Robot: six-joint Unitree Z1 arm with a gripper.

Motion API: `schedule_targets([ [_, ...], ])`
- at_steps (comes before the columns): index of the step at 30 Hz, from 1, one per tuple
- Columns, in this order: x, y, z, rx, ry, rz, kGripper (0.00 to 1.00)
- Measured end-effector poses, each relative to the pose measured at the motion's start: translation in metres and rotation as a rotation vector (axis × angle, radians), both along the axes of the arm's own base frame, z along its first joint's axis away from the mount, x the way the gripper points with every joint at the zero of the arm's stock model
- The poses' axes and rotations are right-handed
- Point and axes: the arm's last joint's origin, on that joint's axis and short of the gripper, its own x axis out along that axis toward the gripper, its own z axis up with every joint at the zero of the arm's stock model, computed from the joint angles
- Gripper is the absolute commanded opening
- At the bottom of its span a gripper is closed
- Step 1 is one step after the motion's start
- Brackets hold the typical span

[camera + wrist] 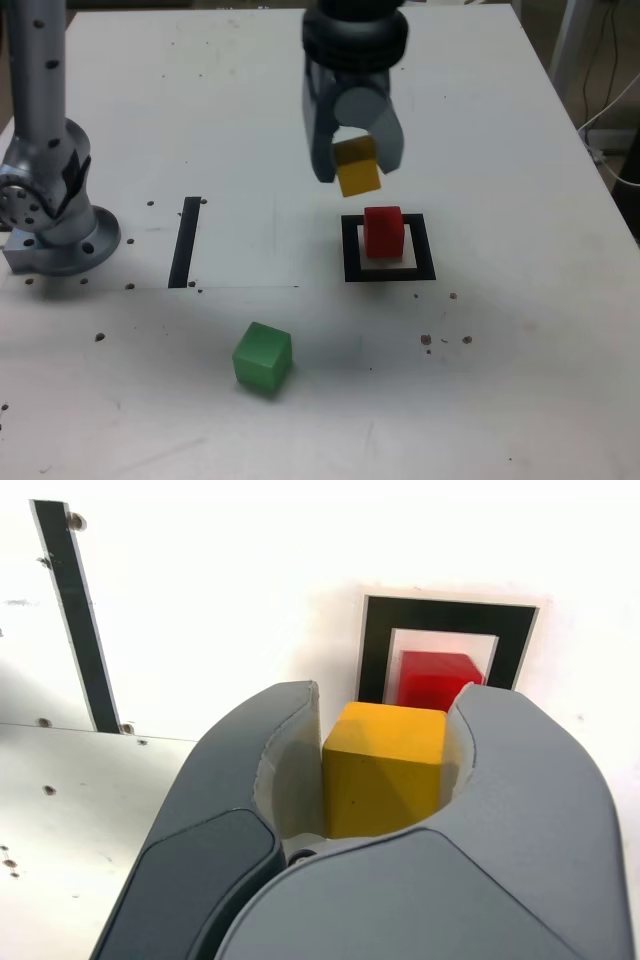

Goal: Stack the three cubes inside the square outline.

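Nearest to me on a white tabletop [480, 380] sits a green block [263, 357], alone and turned so that a corner faces my way. Beyond it, toward the exterior view's right, a thick black square outline with a white centre [424, 262] is marked flat on the table. A red block [384, 233] stands inside that outline, on its white middle. Level with the square, toward the exterior view's left, lies a straight black strip [184, 243]. Farther left in that view is the round grey base of the robot arm [68, 245].

Above the table, the grey claw [357, 174] points downward, its two fingers closed in on a yellow block [382, 780], one on each side. The yellow block is held in the air, slightly tilted in the exterior view, and apart from the red one. Small dark specks [426, 340] dot the tabletop.
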Motion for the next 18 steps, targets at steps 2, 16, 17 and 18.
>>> schedule_targets([
  [2,0.007,-0.001,-0.007,0.002,0.017,-0.003,0.03],
  [16,0.025,-0.010,-0.022,0.032,0.033,-0.025,0.03],
  [17,0.026,-0.010,-0.021,0.033,0.028,-0.026,0.03],
  [18,0.026,-0.011,-0.020,0.033,0.026,-0.027,0.03],
])
